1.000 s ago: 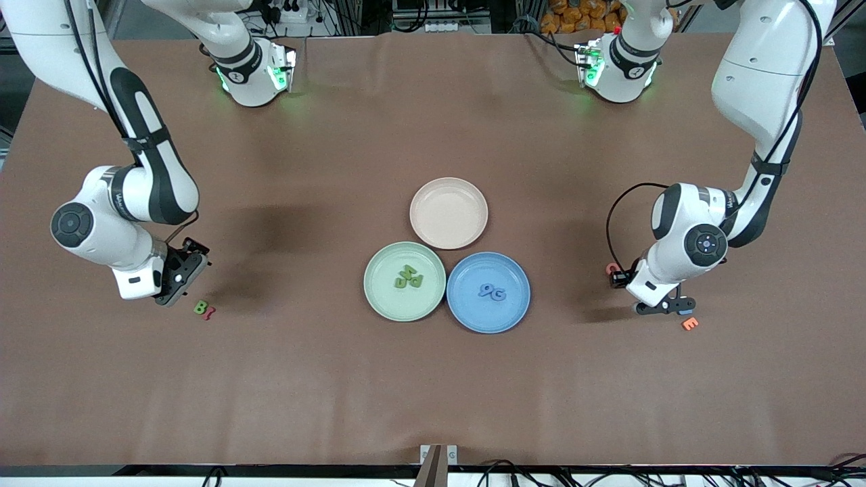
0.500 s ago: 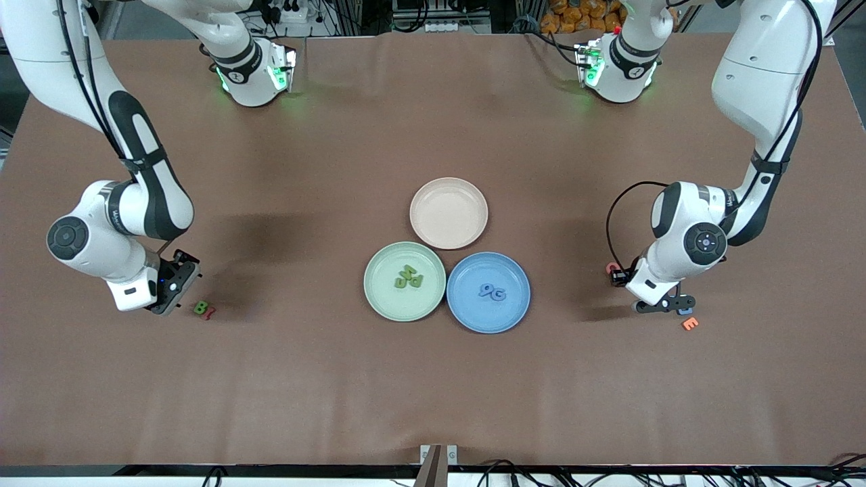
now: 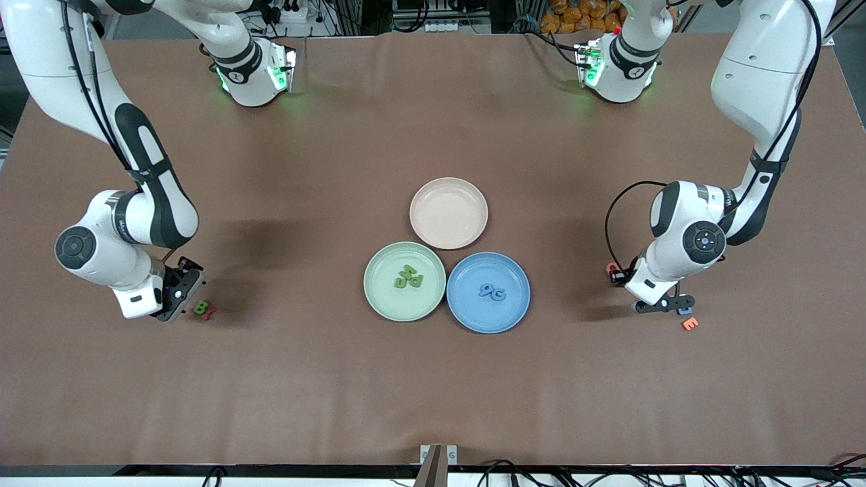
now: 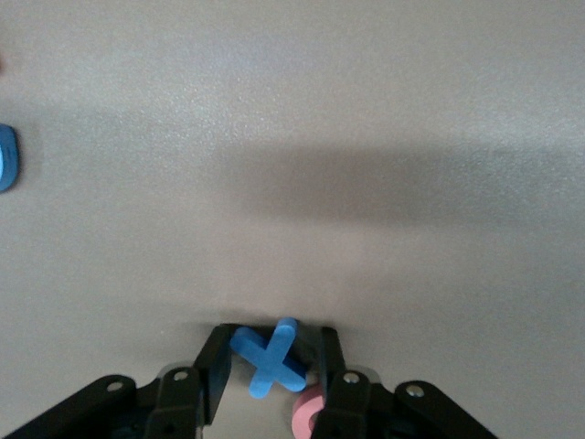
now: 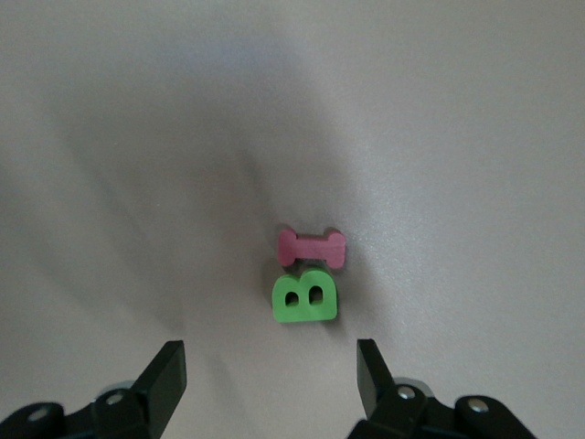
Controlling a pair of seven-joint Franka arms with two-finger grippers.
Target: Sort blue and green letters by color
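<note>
Blue and green letters lie at 4 places on the brown surface. Toward the right arm's end, the chunky green foam B lies flat, touching a small dark pink I-shaped piece. My right jaws hang low just beside that pair, spread wide, with nothing in them; in the right wrist view the B lies just ahead of the gap between the 2 fingers.

At the middle of the surface, the round pale green plate holds a small cluster of green letters. Touching it at the rim, the round blue plate holds 2 blue letters, a 9-like one and a G. The round pale pink plate lies just farther from the front camera than both.

Toward the left arm's end, my left jaws are down at the surface, drawn in narrow around the chunky blue foam X. 1 finger touches it, yet a slim gap shows at the other, so the X is not clamped. A pink ring-shaped piece lies just beside the X. The orange foam E lies near, closer to the front camera. Another blue piece, cut off by the edge of the left wrist view, lies well apart from the X.
</note>
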